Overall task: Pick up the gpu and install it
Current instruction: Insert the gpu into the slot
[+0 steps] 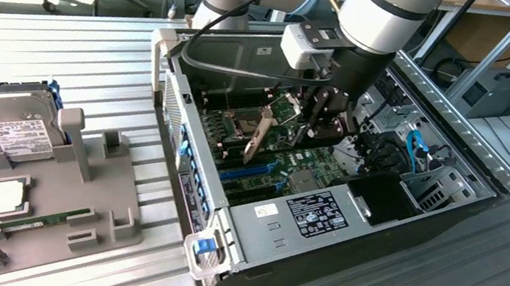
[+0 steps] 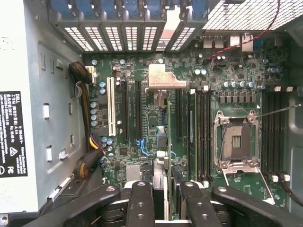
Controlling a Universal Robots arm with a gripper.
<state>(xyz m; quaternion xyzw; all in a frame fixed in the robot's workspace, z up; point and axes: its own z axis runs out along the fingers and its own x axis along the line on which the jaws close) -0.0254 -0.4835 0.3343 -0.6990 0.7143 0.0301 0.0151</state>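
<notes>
The gpu (image 1: 261,138) hangs on edge inside the open computer case (image 1: 186,178), its silver end bracket slanting down toward the case's rear wall. My gripper (image 1: 321,126) is shut on the card's upper edge, just above the green motherboard (image 1: 307,166). In the wrist view the gpu (image 2: 165,79) runs edge-on away from the gripper (image 2: 164,201). Its black fingers (image 2: 140,203) clamp it from both sides, over the expansion slots. I cannot tell whether the card's lower edge touches a slot.
A white slot (image 2: 112,106) and an open CPU socket (image 2: 235,142) flank the card. The power supply (image 1: 317,214) fills the case's near end. At the exterior view's left, a grey fixture (image 1: 60,199) holds a hard drive (image 1: 10,127), a chip (image 1: 3,197) and a memory stick (image 1: 32,219).
</notes>
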